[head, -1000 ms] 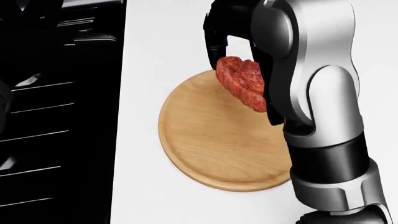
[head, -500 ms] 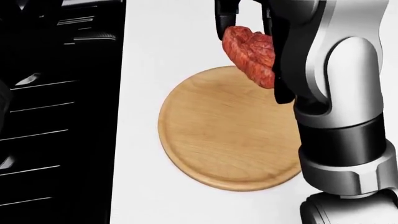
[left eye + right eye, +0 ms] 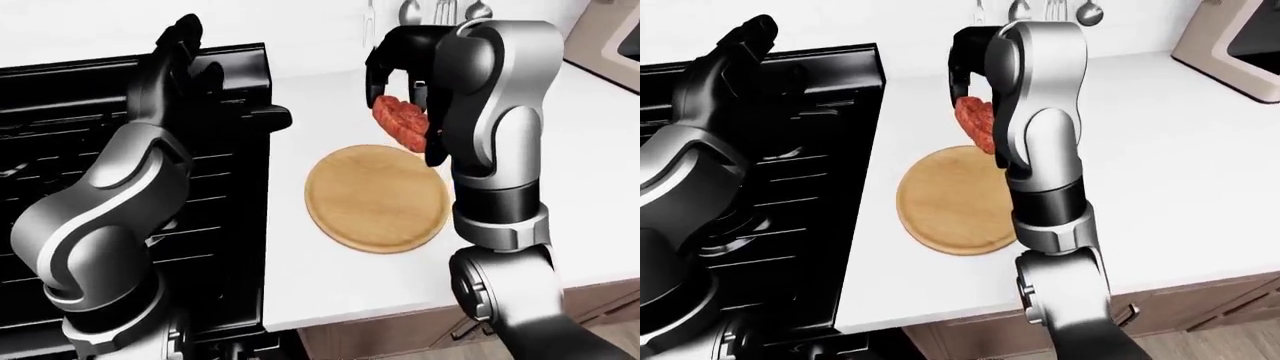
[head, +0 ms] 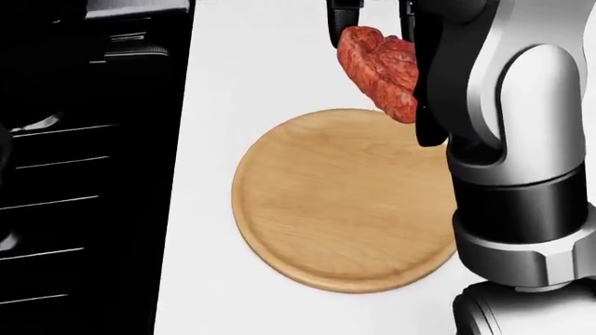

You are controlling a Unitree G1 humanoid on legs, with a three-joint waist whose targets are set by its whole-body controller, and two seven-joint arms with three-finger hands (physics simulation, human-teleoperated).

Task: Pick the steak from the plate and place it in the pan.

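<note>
R hand [image 3: 400, 71] has the steak [image 4: 382, 70]: dark fingers [image 3: 378, 64] closed round it, meat hanging tilted, clear of the plate [image 4: 326, 209] and above its upper-right edge in head view. Plate is bare, sits on the white tabletop [image 3: 330, 277] just right of the stove [image 3: 60, 127].

L hand [image 3: 185, 45] is raised over the stove, fingers loosely spread, holding nothing afaict.

Can't pick out the pan in any view; stove is all black grates, so it's either lost in the dark or out of shot. Not guessing.

Step in hand: carry to pan. My plan: keep the grip firm (steak hangs off one side, could slip), hold height while swinging left so it clears the stove edge + grates, watch the L arm [image 3: 110, 217] since it's right in the path, lower only once the pan is confirmed.

Count: 1 steak, 1 plate, 1 stove, 2 hands, 0 pans seen.
</note>
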